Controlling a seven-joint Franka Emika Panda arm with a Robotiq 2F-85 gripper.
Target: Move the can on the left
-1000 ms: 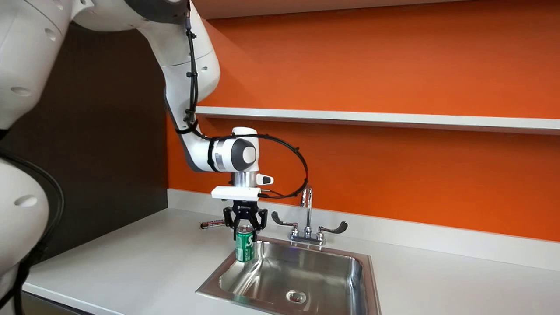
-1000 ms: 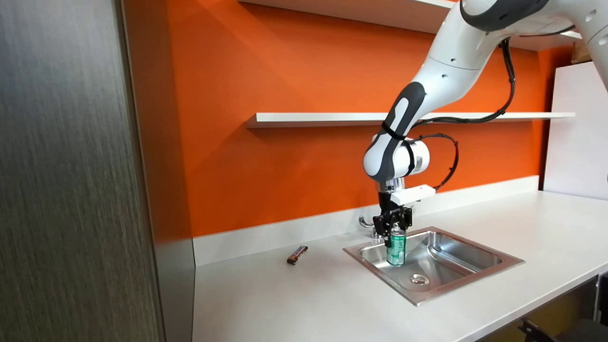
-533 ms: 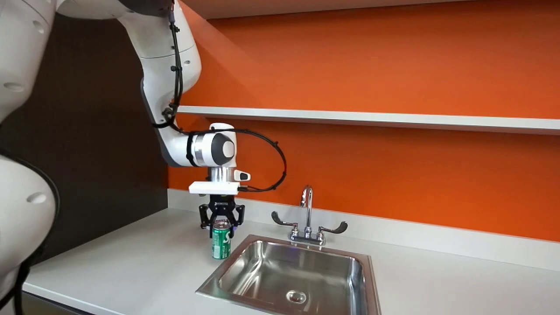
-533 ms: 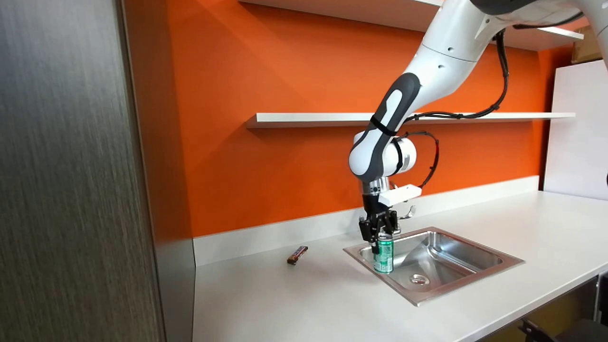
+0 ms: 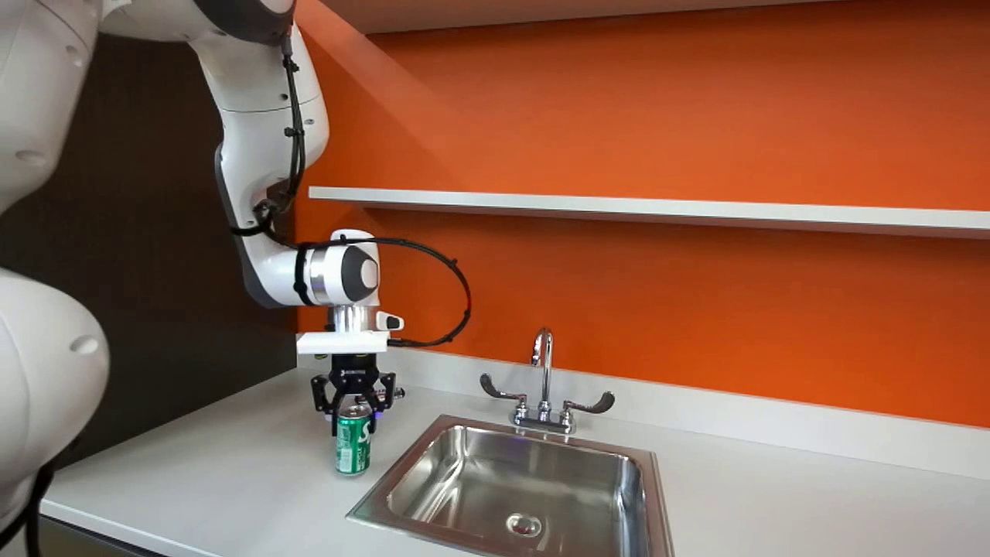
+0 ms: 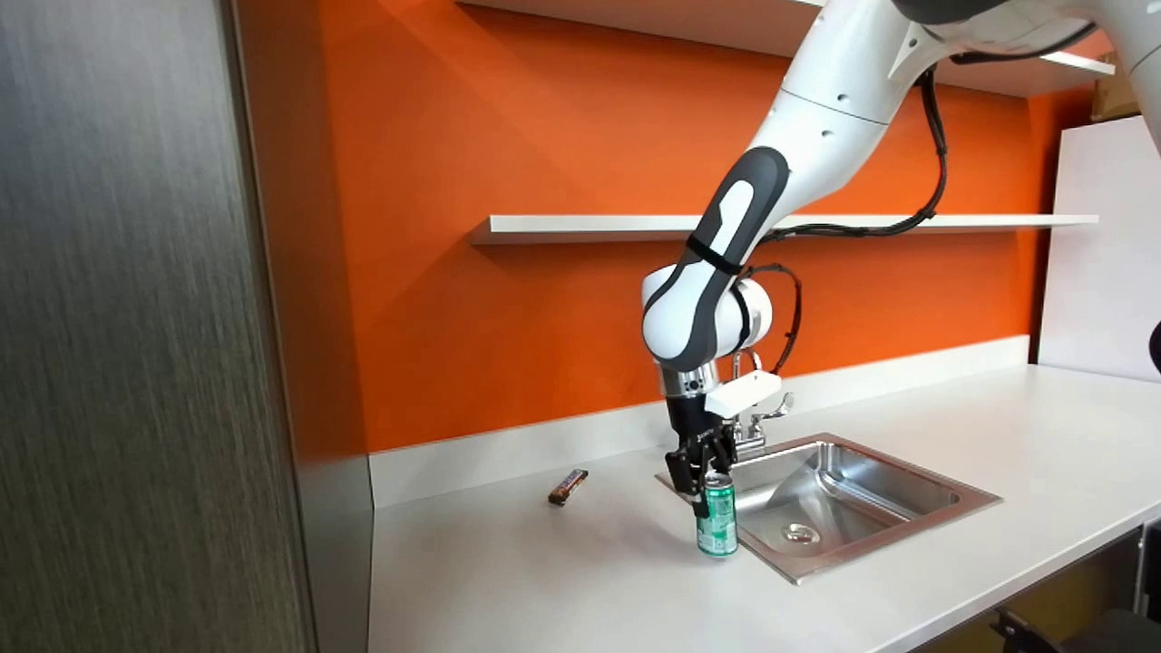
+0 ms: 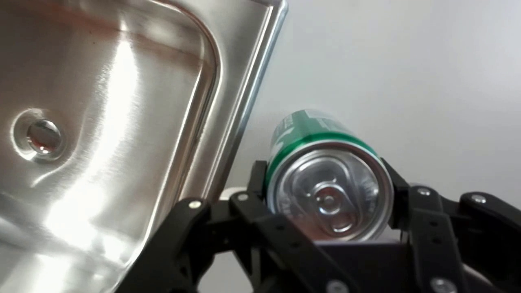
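The green can (image 5: pixel 353 449) with a silvery top stands upright beside the sink, over the counter; in an exterior view it is left of the sink. It also shows in an exterior view (image 6: pixel 717 531) beside the sink's near edge. My gripper (image 5: pixel 354 424) points down, shut on the can's upper part. In the wrist view the can's top (image 7: pixel 325 189) sits between the black fingers (image 7: pixel 257 177), which touch it on both sides. The can's base is on or very close to the counter; I cannot tell which.
The steel sink (image 5: pixel 433 442) is beside the can, with a faucet (image 5: pixel 544 379) behind it. A small wrapped bar (image 6: pixel 568 487) lies on the counter towards the orange wall. A dark panel (image 5: pixel 178 255) bounds the counter at one end. A white shelf (image 5: pixel 634 206) runs above.
My gripper has carried the can from over the sink's edge to beside the sink, leftward in both exterior views. In the last half second it has also come lower.
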